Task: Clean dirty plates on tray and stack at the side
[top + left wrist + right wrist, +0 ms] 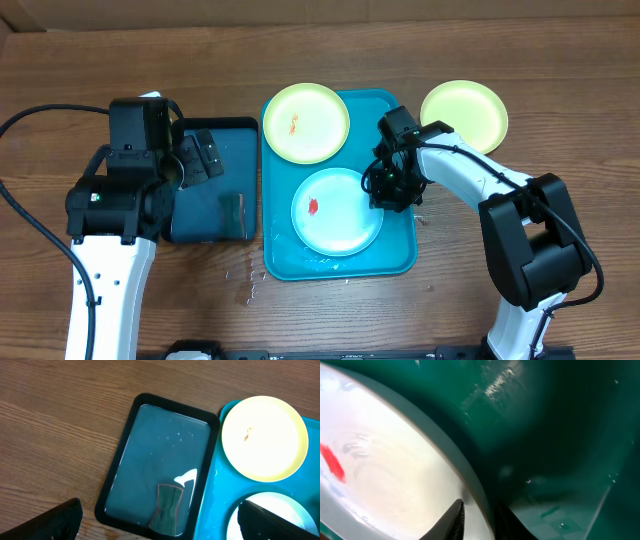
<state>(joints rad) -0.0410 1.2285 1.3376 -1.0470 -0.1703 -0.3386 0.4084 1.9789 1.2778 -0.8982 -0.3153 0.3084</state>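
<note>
- Plainly, the light blue plate (340, 220) is the step in hand. It lies in the near half of the teal tray (392, 255), its red smear (314, 206) showing, with the right end effector (385, 190) at its right rim.
- The fingers (451, 522) straddle that rim, close together; I cannot tell whether they pinch it. The next move likely calls for a firm hold on the thin, wet edge.
- Farther back, a smeared yellow plate (305, 122) sits in the tray's far half. A clean-looking yellow plate (463, 115) lies off the tray, toward the far right corner.
- The left end effector (195, 158) hangs spread over the dark tray (235, 140), holding nothing.
- The wood-grain surface (560, 60) has droplets (245, 280) by the tray's near edge. Beyond its far edge, only a tan strip (300, 8) of the room shows.
</note>
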